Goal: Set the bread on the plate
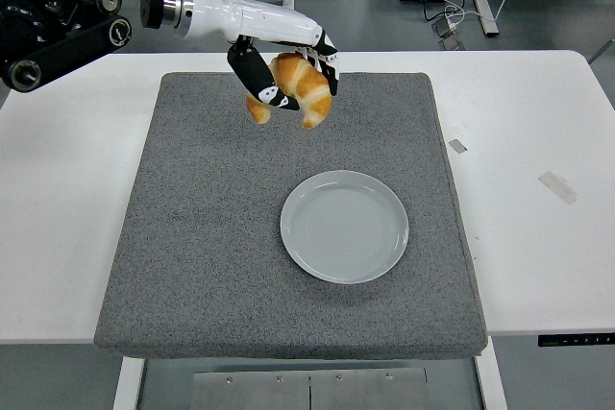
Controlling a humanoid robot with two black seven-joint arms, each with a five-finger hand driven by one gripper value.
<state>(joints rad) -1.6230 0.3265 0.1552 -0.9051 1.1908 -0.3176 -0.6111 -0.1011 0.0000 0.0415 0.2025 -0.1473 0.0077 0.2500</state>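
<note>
My left hand (288,79) comes in from the upper left and is shut on a golden croissant (300,90), holding it in the air above the far part of the grey mat (211,237). The white plate (344,226) lies empty on the mat, nearer the front and a little right of the held croissant. The black fingers (258,76) wrap the croissant's left side. The right arm is out of view.
The mat covers the middle of the white table (538,237). Two small tape scraps (557,186) lie on the table to the right. Table legs and cables show on the floor beyond the far edge.
</note>
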